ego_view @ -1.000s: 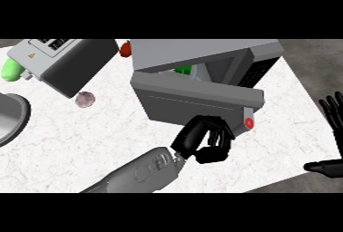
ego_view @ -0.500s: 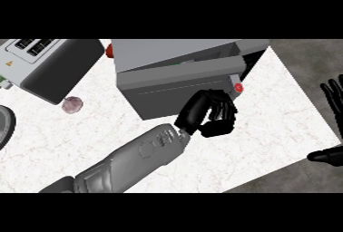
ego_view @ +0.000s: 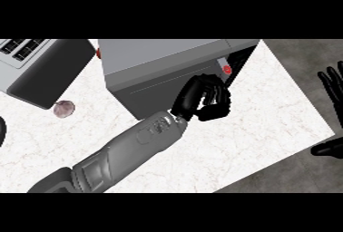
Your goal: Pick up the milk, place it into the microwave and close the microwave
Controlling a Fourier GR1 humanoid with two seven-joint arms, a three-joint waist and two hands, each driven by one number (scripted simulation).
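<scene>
The grey microwave (ego_view: 167, 59) stands at the back middle of the counter. Its door (ego_view: 150, 88) is swung almost flat against the body, with the black control panel (ego_view: 238, 58) at the right beside a red button (ego_view: 227, 70). My left hand (ego_view: 204, 97) rests against the door's right lower edge with its fingers curled and nothing in them. The milk is not visible anywhere. Over the floor at the right edge, my right hand (ego_view: 331, 80) rests open, fingers up.
A grey toaster-like appliance (ego_view: 40, 68) sits at the back left. In front of it lies a small pinkish round object (ego_view: 64, 108). The white marble counter (ego_view: 254, 131) ends at the right over dark floor (ego_view: 301, 176).
The microwave door has swung from partly open to nearly shut, hiding the inside. My left hand moved up and right with the door. The right hand stayed where it was.
</scene>
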